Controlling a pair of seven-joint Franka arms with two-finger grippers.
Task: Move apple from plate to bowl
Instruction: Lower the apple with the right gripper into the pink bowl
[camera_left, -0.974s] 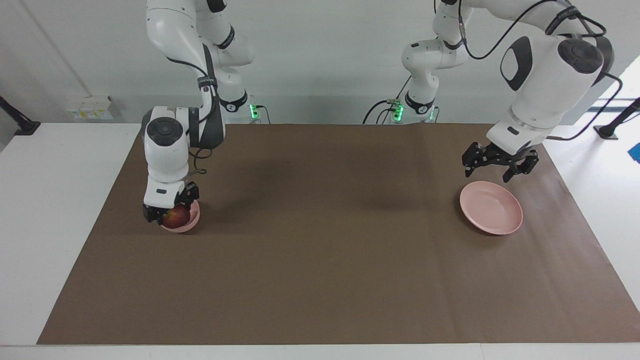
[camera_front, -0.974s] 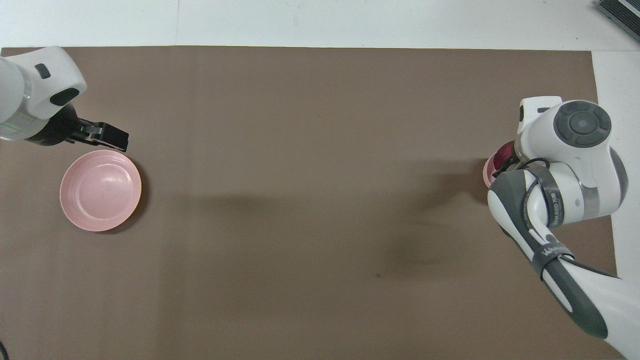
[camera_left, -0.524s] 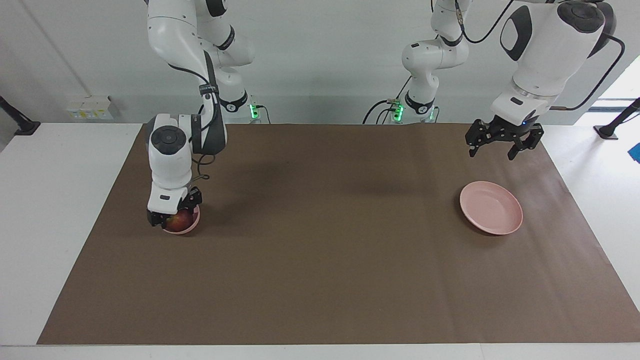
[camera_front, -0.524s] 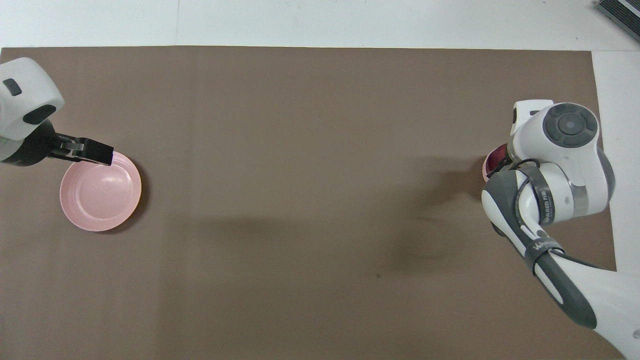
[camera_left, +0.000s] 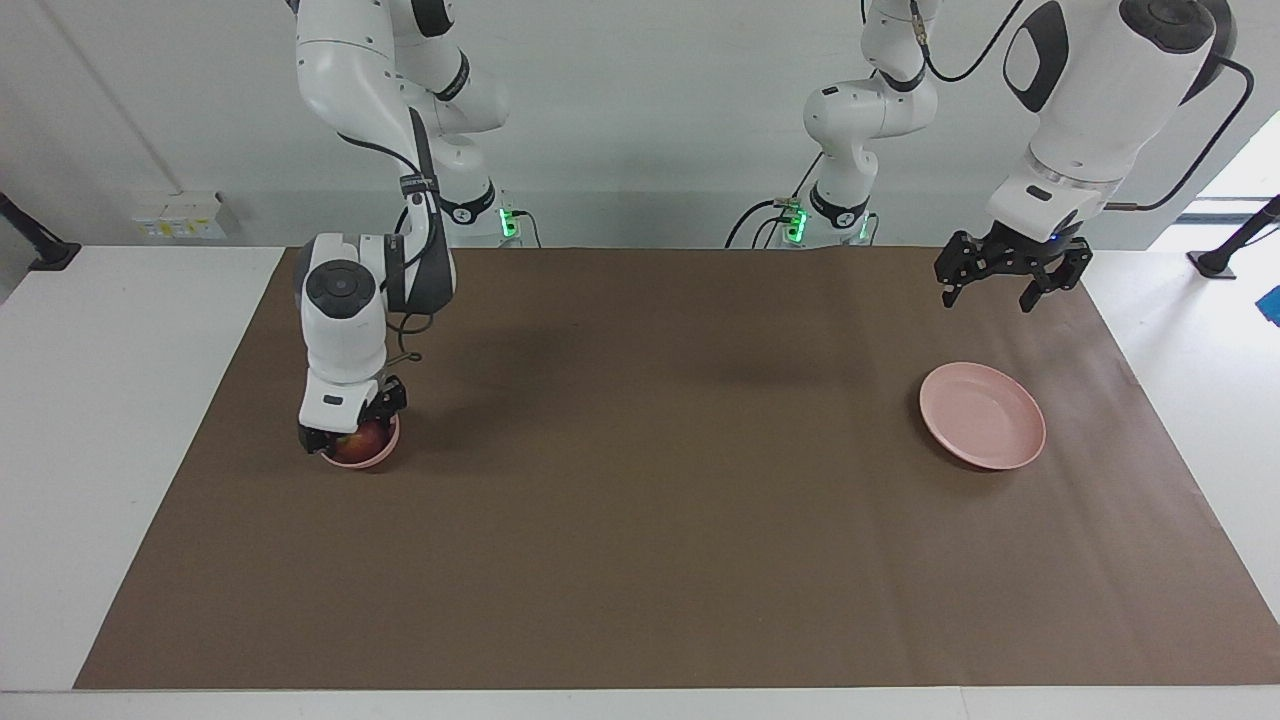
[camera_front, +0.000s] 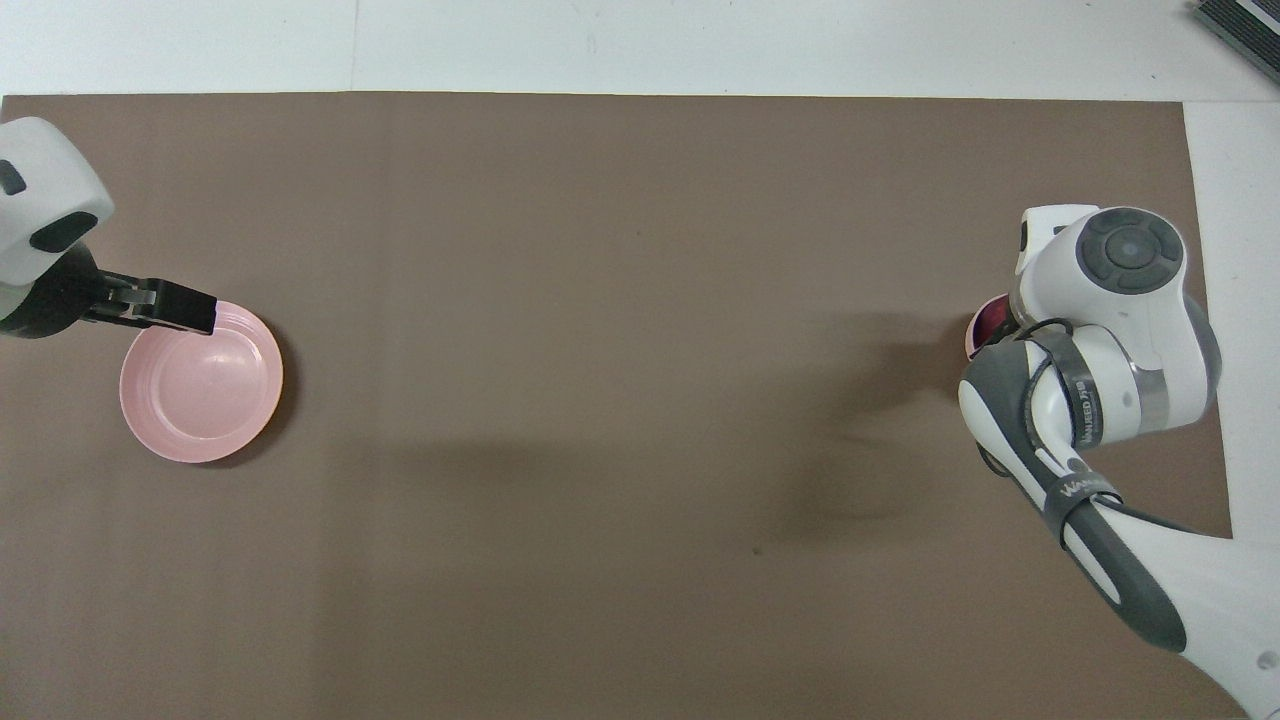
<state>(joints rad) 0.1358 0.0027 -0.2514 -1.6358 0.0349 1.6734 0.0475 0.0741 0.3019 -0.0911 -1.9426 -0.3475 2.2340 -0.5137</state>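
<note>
The dark red apple (camera_left: 360, 441) (camera_front: 996, 319) sits inside the small pink bowl (camera_left: 385, 455) (camera_front: 971, 338) at the right arm's end of the mat. My right gripper (camera_left: 350, 434) reaches down into the bowl, its fingers closed on either side of the apple. In the overhead view the right arm's wrist covers most of the bowl. The flat pink plate (camera_left: 985, 430) (camera_front: 200, 400) lies bare at the left arm's end. My left gripper (camera_left: 1008, 287) (camera_front: 200, 312) hangs open high over the plate's edge, holding nothing.
A brown mat (camera_left: 650, 500) covers most of the white table (camera_left: 120, 400). Only the bowl and plate stand on it, with a wide stretch of bare mat between them. Cables run from both arm bases at the robots' end.
My left gripper has risen slightly from its place already well above the plate, staying open. The right hand has sunk slightly, taking the apple lower into the bowl.
</note>
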